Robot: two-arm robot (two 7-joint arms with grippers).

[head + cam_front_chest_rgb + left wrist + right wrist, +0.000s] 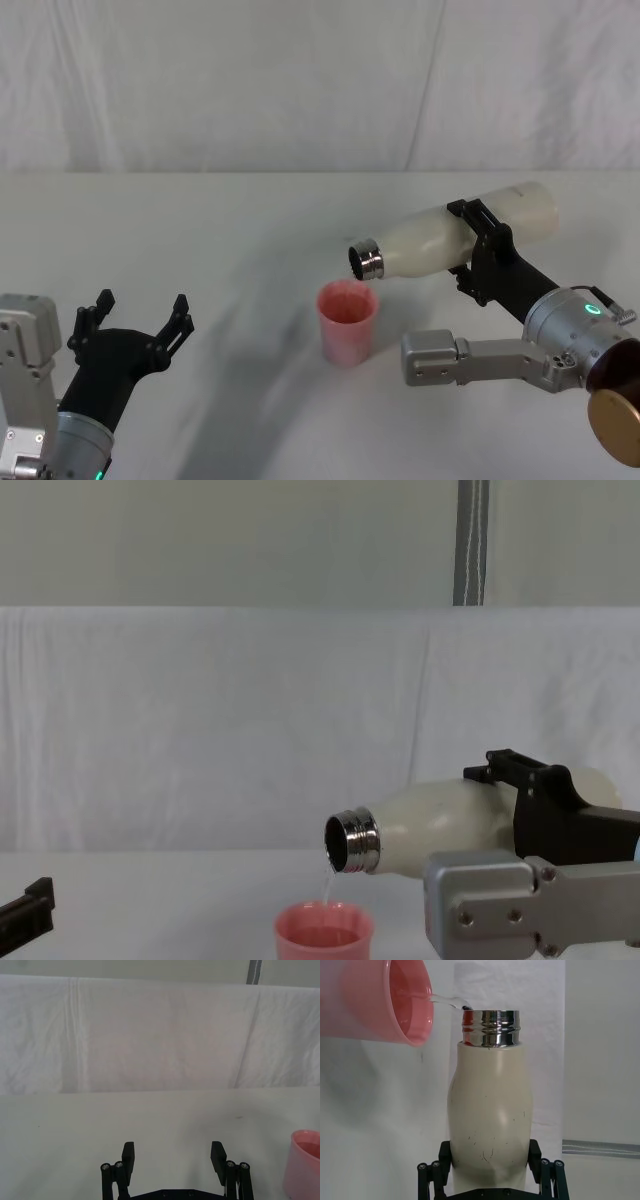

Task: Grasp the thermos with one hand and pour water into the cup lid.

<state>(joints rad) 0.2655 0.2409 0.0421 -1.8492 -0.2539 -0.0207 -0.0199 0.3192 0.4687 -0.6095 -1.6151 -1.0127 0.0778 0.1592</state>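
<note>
The cream-white thermos (pixel 430 243) is tipped nearly level above the table, and my right gripper (pixel 476 250) is shut on its body. Its steel neck (pixel 366 260) hangs just over the pink cup lid (pixel 347 322), which stands upright on the table. In the right wrist view a thin stream of water (pixel 447 1002) runs from the thermos (pixel 490 1125) into the cup lid (pixel 385 1000). The chest view shows the thermos (pixel 440 825), the falling water (pixel 327 885) and the cup lid (pixel 323 935). My left gripper (pixel 140 312) rests open at the near left, well away from the cup lid (pixel 302 1165).
A white cloth covers the table (pixel 250 220) and a white curtain (pixel 200 720) hangs behind it. A grey pole (pixel 472 540) rises behind the curtain. Bare table lies between my left gripper (pixel 173 1156) and the cup lid.
</note>
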